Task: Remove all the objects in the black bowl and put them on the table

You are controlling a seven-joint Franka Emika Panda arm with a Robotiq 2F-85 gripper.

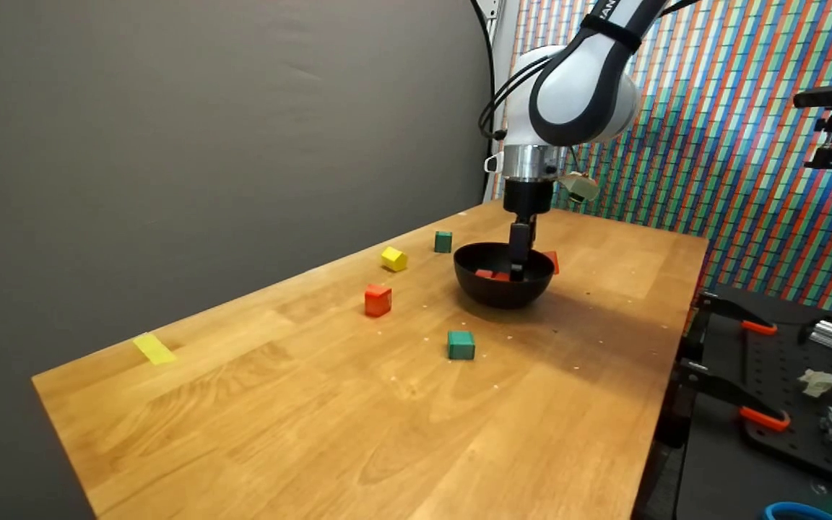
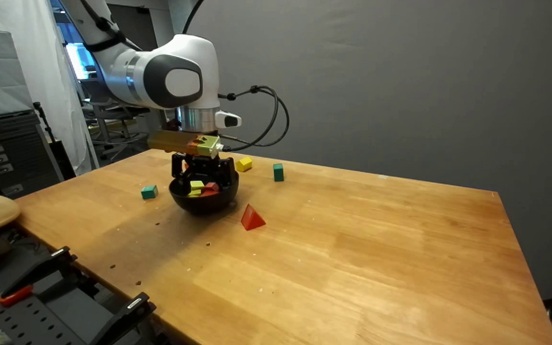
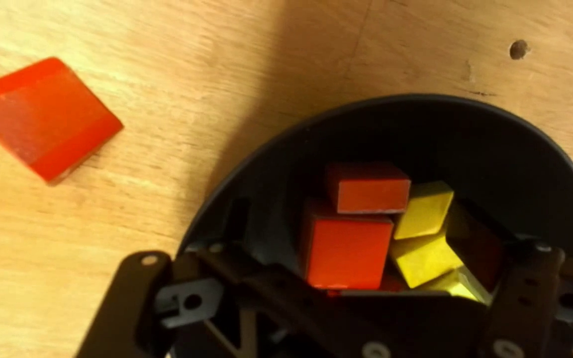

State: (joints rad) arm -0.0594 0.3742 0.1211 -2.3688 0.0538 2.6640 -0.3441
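The claw [image 2: 205, 181] points straight down into the black bowl [image 2: 204, 206], its fingers [image 1: 519, 249] spread wide apart and reaching below the bowl's rim; whether the tips touch any block cannot be told. In the wrist view two red blocks [image 3: 351, 253] lie close together in the bowl, and just beside them is a small heap of yellow blocks [image 3: 428, 258]. The bowl stands on the wooden desk [image 2: 376, 263], with more blocks out around it. In an exterior view a red triangular block [image 2: 252, 219] rests near the bowl, in front of it and to its right. A green block [image 2: 149, 192] sits near the bowl on the left, a yellow block [image 2: 244, 164] lies behind the bowl and to the right, and a second green block [image 2: 278, 172] stands farther to the right of the bowl. In an exterior view a red cube [image 1: 378, 300] lies to the left of the bowl, and a yellow strip [image 1: 154, 349] is flat on the desk, well apart from the bowl on that same side. The white arm [image 2: 192, 50] hangs above the bowl in both exterior views.
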